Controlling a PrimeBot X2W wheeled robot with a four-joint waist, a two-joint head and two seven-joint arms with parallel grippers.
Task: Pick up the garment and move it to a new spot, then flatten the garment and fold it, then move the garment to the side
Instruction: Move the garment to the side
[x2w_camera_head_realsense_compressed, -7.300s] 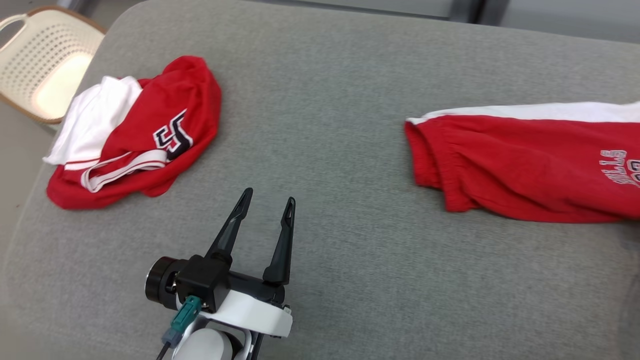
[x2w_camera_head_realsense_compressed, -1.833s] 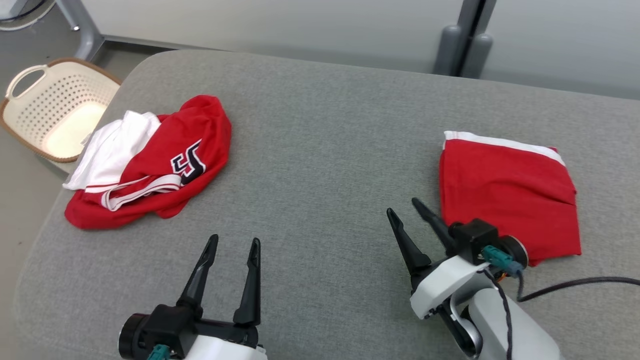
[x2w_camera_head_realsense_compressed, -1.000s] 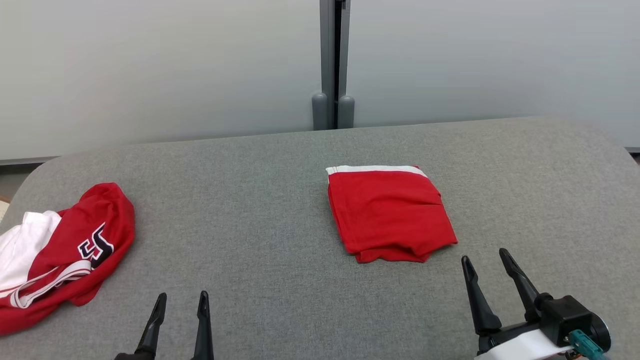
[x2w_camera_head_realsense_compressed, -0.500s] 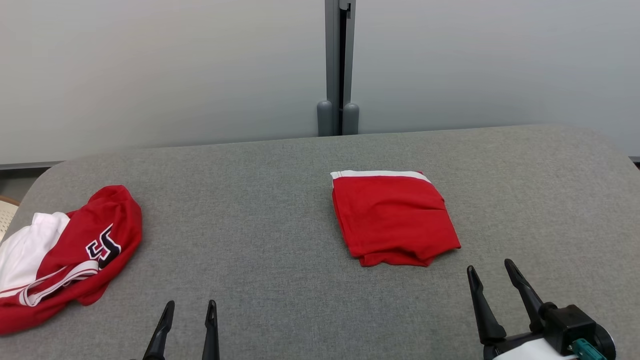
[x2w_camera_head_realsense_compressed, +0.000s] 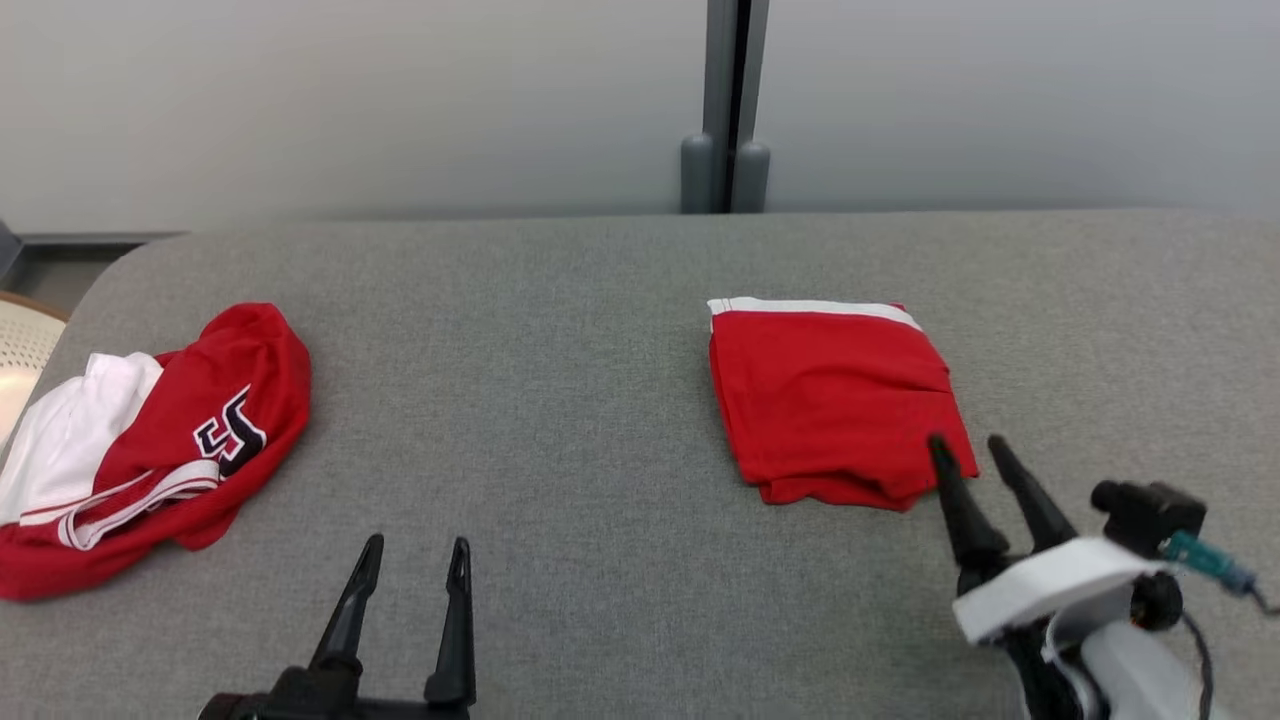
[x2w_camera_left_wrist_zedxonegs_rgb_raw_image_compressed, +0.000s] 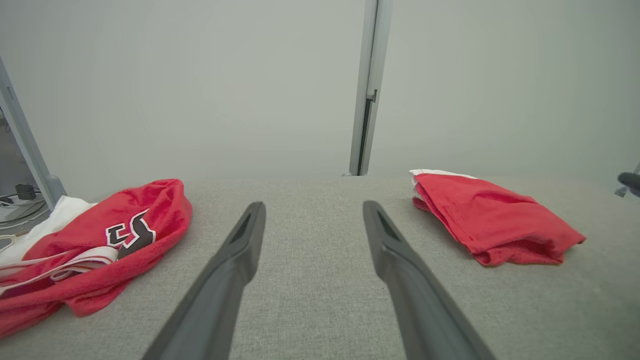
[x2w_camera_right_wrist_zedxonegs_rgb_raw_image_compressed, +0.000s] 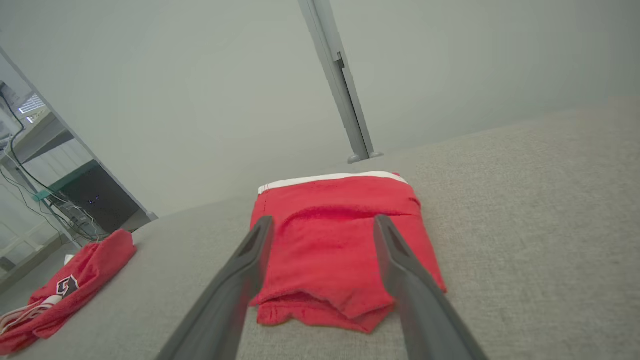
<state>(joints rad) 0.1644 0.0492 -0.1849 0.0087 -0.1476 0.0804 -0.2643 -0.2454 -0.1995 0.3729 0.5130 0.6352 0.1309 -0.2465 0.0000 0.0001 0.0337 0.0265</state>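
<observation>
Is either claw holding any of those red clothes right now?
Nothing is held: the left gripper and right gripper are both open and empty.

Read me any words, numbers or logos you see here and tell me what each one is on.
Crumpled red and white garment: black, white-edged characters, maybe "5" or "S", cut off by folds; not readable for certain.
Folded red garment: no text showing.
</observation>
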